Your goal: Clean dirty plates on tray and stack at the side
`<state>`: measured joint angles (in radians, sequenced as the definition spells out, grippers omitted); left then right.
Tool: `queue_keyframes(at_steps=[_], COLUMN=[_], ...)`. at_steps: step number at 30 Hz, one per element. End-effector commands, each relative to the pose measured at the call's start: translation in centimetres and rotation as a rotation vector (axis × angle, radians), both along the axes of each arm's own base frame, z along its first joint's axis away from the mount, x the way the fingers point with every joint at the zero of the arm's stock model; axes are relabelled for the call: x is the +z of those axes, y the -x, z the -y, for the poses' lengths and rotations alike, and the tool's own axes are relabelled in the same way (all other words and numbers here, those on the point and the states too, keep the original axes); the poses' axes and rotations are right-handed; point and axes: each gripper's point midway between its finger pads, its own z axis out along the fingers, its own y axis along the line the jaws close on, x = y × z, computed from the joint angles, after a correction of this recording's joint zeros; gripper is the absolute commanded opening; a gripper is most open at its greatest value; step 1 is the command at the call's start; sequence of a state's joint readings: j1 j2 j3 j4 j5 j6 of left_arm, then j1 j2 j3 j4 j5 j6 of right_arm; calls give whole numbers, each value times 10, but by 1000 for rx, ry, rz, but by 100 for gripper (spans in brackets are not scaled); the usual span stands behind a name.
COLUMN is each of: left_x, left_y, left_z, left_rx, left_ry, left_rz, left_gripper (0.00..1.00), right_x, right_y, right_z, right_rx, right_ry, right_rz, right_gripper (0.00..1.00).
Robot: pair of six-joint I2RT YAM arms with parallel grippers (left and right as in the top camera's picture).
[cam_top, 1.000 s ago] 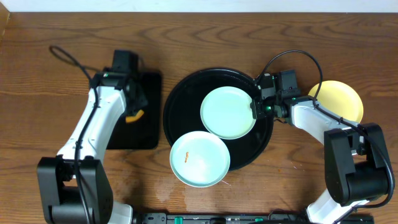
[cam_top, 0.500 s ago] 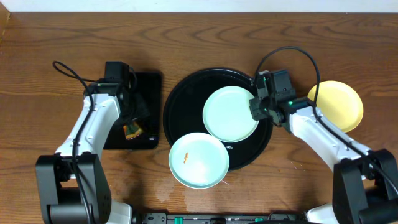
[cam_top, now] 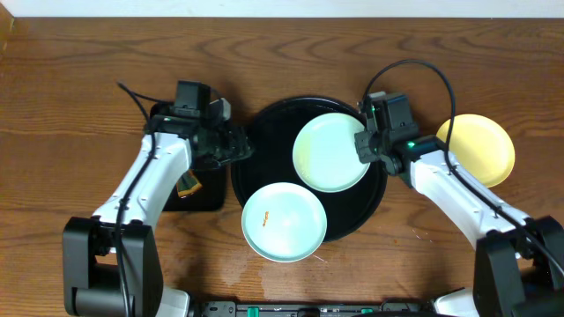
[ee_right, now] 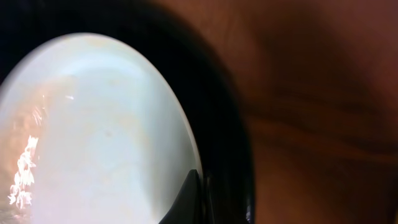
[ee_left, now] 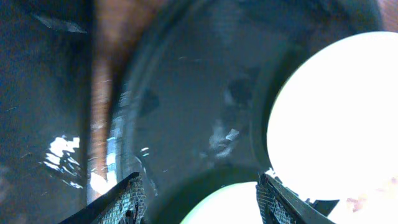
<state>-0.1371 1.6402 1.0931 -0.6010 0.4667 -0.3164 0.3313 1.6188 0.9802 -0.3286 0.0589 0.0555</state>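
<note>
Table (cam_top: 88, 53): dark brown wood, on which everything is set.
Rectangular tray (cam_top: 211, 187): black, placed left of the round tray and partly covered by the left arm.
Small item (cam_top: 187, 183): orange and green, seen on the rectangular tray beside the left arm; what it is cannot be told.
Left gripper (cam_top: 236, 148): held over the left rim of the round tray. In the left wrist view its fingertips (ee_left: 127, 198) are spread wide with nothing between them, so it is released.
Round tray (cam_top: 269, 154): large, glossy and black, with a raised rim, placed at the middle of the table.
Front mint plate (cam_top: 284, 222): laid on the near part of the round tray, its front edge carried out past the rim over the table. A small orange smear (cam_top: 267, 221) is seen left of its middle.
Rear mint plate (cam_top: 330, 152): found over the right rear part of the round tray, with no smear to be made out. Whether it is flat on the tray or raised cannot be told.
Right gripper (cam_top: 364, 145): clenched on the right edge of the rear mint plate; in the right wrist view both fingers are seen closed together at the plate's rim.
Yellow plate (cam_top: 480, 150): set on the table right of the round tray, apart from it, behind the right arm.
</note>
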Motion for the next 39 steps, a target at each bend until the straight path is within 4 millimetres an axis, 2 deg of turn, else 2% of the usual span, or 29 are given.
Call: queue_keyframes(at_steps=[1, 5, 12, 18, 24, 26, 30, 32, 34, 39], left_x=[19, 20, 20, 20, 20, 20, 20, 20, 20, 15], left_y=[-9, -9, -10, -9, -8, -8, -8, -8, -8, -6], left_z=[18, 27, 28, 28, 28, 28, 28, 28, 33, 56], left_rx=[-52, -77, -78, -78, -78, -78, -78, -80, -92, -153], left_ry=[28, 30, 32, 31, 31, 31, 31, 32, 33, 39], left_rz=[80, 93, 99, 97, 92, 92, 92, 93, 100, 113], left_gripper=[59, 59, 59, 59, 60, 60, 61, 59, 53, 40], right_x=[49, 62, 81, 77, 54, 39, 10, -3, -10, -21], right_y=[-16, -14, -9, 0, -8, -13, -11, -8, -5, -2], right_z=[-2, -4, -13, -19, 4, 8, -1, 1, 0, 3], right_rx=[18, 71, 131, 141, -15, -4, 90, 79, 89, 58], right_ry=[7, 37, 173, 198, 124, 60, -180, -267, -325, -363], right_rz=[134, 172, 253, 234, 156, 103, -32, -99, -137, -188], right_gripper=[1, 1, 1, 1, 2, 20, 36, 36, 35, 32])
